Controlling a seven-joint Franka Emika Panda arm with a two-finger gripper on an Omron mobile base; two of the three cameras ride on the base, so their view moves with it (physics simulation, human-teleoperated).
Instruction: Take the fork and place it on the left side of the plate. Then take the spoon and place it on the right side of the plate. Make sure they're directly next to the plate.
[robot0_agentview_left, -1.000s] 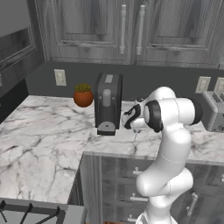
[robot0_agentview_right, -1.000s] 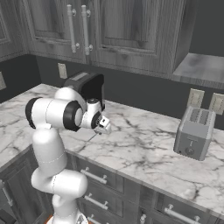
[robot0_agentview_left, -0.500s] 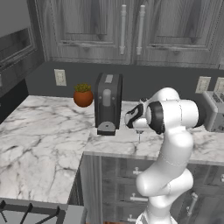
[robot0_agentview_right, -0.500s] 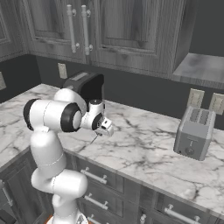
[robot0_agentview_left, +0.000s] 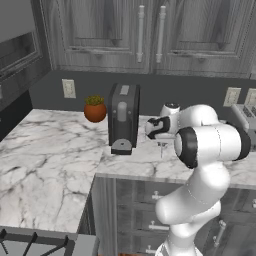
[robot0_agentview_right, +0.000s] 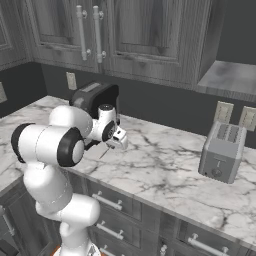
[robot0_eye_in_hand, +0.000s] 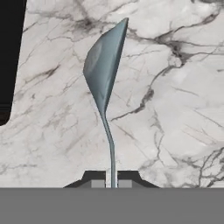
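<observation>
My gripper is shut on the thin handle of the spoon. Its rounded bowl head points away from the hand, seen nearly edge-on above the marble counter. In the left base view the spoon hangs as a thin line below the gripper, just right of the coffee machine. In the right base view the gripper hovers over the counter near its front edge. The fork and the plate are out of view.
A black coffee machine stands close to the left of the hand, and its dark side is near the spoon. A potted plant sits behind it. A toaster stands far right. Stove grates lie at lower left.
The hand has shifted a little to the right and turned at the wrist, with the spoon held in it the whole time. The base has not moved.
</observation>
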